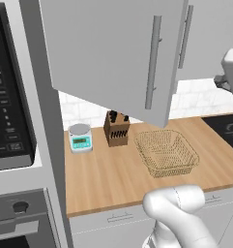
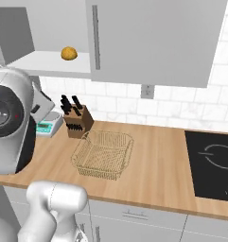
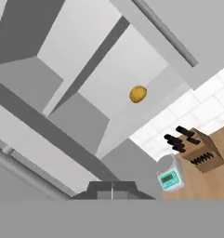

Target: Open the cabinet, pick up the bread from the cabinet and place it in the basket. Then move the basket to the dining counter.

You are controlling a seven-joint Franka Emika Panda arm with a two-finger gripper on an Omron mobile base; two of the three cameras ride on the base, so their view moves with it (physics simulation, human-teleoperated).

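the gripper (image 3: 112,191) has its two dark finger tips pressed together with nothing between them. it looks up and into the open cabinet (image 3: 85,69), rolled so that the shelf and counter slant across the hand view.

the bread (image 3: 138,94) sits alone on the cabinet's pale shelf, well apart from the finger tips. it is a slightly oval bun; in the right base view the bread (image 2: 69,53) lies with its longer side along the shelf front, set back from the edge.

the cabinet door (image 1: 108,53) is swung out wide, its long bar handle (image 1: 153,62) upright. the arm's white elbow (image 1: 178,203) is bent low in front of the counter.

below, the basket (image 1: 167,152) rests upright on the wood countertop (image 1: 103,179), with a knife block (image 1: 116,128) and a small kitchen scale (image 1: 80,137) behind it by the tile wall.
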